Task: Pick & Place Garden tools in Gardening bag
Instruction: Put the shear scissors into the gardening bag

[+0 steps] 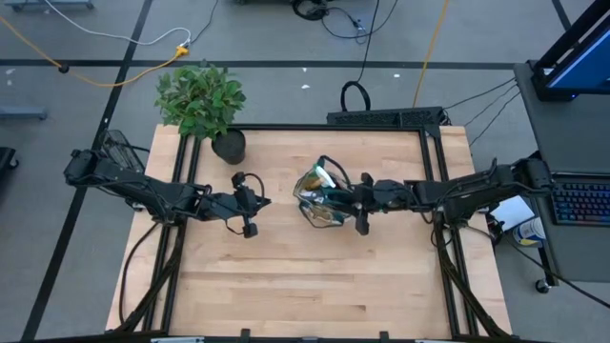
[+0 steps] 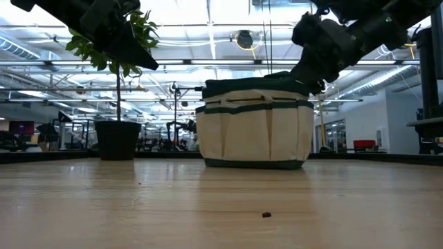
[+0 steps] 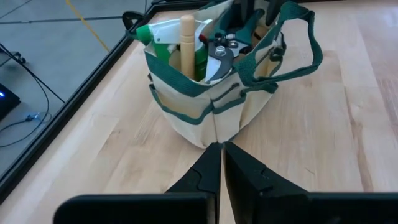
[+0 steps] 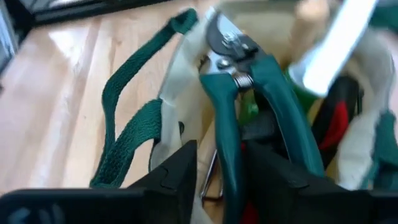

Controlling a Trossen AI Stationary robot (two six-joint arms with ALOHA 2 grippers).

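The gardening bag (image 1: 319,195) stands upright near the middle of the wooden table (image 1: 305,295), and everything else is best placed from it. Inside it, seen from the left wrist view, are a wooden handle (image 3: 186,37), a green-and-white spray bottle (image 3: 163,31) and the pruning shears (image 3: 221,53) — all poking up above the rim. A black-and-red glove (image 4: 339,118) sits deeper in the bag, beside the shears.

The right gripper (image 1: 362,205) is at the bag's right edge, reaching in over the rim. In its own wrist view one teal handle of the shears runs down between its two fingers (image 4: 177,171), which stand a little apart on either side of it; whether they actually press on it I cannot tell.

The left gripper (image 1: 250,205) hangs above the table, well apart from the bag on its left side, pointing toward it. Its fingers are closed together (only a thin slit between them) and hold nothing.

A potted plant (image 1: 202,100) stands at the table's far edge, behind and left of the bag.
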